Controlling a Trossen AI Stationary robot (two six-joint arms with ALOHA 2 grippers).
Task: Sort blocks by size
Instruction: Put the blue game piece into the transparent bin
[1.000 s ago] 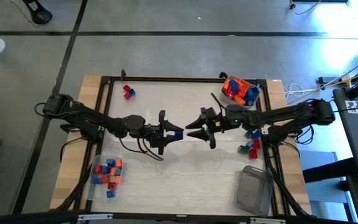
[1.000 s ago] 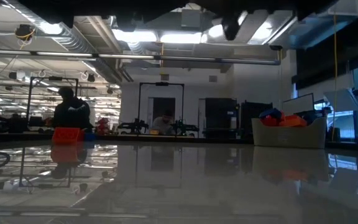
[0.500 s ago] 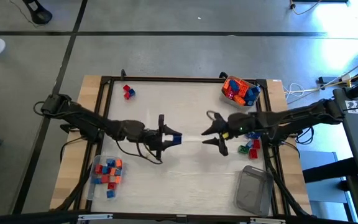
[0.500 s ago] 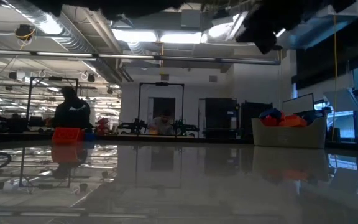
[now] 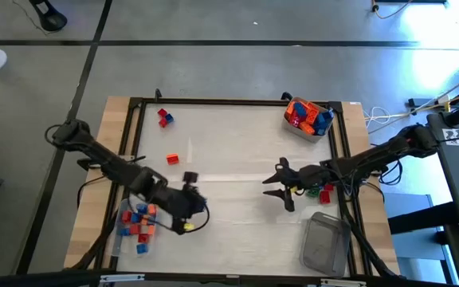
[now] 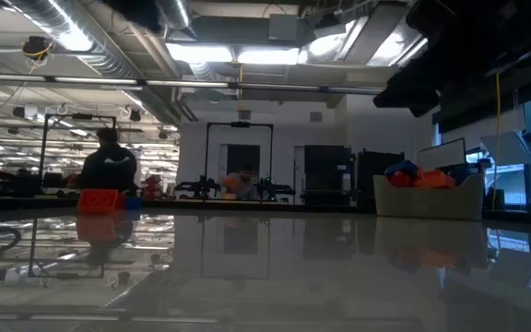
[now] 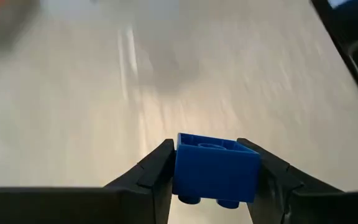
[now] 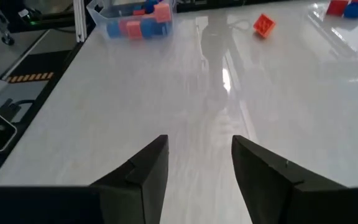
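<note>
The blue block (image 7: 216, 168) sits clamped between the two dark fingers of the left hand (image 7: 215, 177), studs pointing down, gripped on its two side walls. In the high view that left hand (image 5: 188, 199) is near the table's front left, and just beside it, toward the front corner, lies the clear tub (image 5: 123, 239) of red, orange and blue blocks (image 5: 139, 221). Ahead of the hand, farther out on the white table (image 5: 237, 143), a single orange block (image 5: 173, 159) lies alone, and a small red and blue cluster sits near the far left corner.

The step in hand looks like carrying this block to the tub. To do it well, the hand should get squarely over the tub's opening before the fingers part, low enough that the block does not bounce out, and clear of the tub wall.

The right hand (image 5: 281, 185) hangs over the table's right side with fingers part open and nothing between them. Behind it lie loose green and red blocks (image 5: 320, 191), with an empty clear tub (image 5: 327, 243) toward the front and a full tub (image 5: 308, 116) at the far corner.
</note>
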